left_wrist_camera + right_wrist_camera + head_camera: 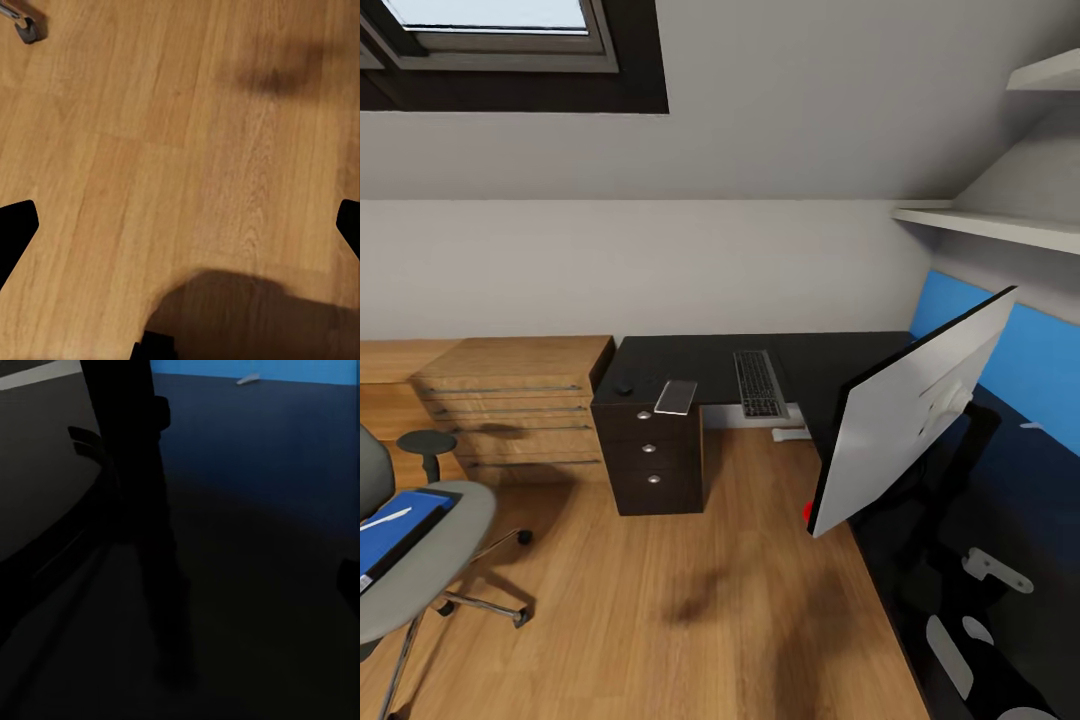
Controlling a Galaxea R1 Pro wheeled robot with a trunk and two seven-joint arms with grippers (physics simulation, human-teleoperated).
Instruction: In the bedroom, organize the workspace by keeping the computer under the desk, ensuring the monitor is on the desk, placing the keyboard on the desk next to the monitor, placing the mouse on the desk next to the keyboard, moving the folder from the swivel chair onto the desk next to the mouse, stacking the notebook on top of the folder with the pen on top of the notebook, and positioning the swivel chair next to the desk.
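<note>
On black L-shaped desk (690,360) w/ blue back panel and black drawers w/ round silver knobs:
- slim silver-grey keyboard w/ dark keys (760,383), flat on far wing, near inner corner.
- small grey flat rectangular item (676,396), front edge above drawers, left of keyboard; identity unclear.
- small dark item (624,389) just left of that; too small to tell.
- wide thin flat monitor (908,400), on near wing at right, pale back toward camera, small red dot (808,513) at lower corner, tilted; stand seen as dark upright in right wrist view (142,510).
- thin white stick, prob. pen (1032,426), by blue panel behind monitor; also right wrist view (249,378).

At left, on wood floor (660,600):
- grey upholstered swivel chair w/ black armrest and chrome base (430,560), well apart from desk.
- bright blue flat folder (395,535) lying on chair seat.
- light wooden drawer unit (520,400), touching desk's left end.

Grippers:
- left gripper (180,225): over bare floor, jaws spread wide, released, grasping nothing; chair caster (26,28) at frame corner.
- right gripper: over desk near monitor stand; jaws' state can't tell.
</note>
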